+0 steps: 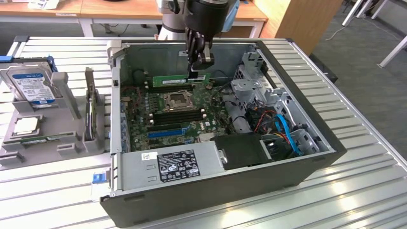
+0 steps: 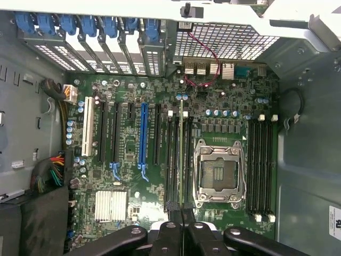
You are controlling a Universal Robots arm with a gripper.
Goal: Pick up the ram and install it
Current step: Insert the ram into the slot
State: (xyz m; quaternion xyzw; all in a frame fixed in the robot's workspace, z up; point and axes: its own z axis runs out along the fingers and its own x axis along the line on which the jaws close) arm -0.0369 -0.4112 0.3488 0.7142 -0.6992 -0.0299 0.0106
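Metal-slat table (image 1: 369, 157), wooden desks (image 1: 121, 8) behind; pincer (image 1: 198, 70) grips ram (image 1: 168, 79).

Surface (image 1: 362, 191): ribbed metal, shiny. Computer case (image 1: 222, 195): matt dark metal. Ram (image 1: 171, 79): green circuit board, slight sheen. Processor socket (image 2: 219, 172): bright metal. Power supply (image 1: 141, 171): dull grey metal, paper label.

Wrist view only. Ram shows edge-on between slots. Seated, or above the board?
Observer: Exterior view: the gripper has its jaws shut on the ram, which hangs upright low over the motherboard. I can't tell whether it touches.
Operator: Grip position along it?
Observer: Off centre, near its end on the exterior view's right.
Operator: Anything outside the case?
Observer: A grey holder on the exterior view's left, a hard drive standing in it.
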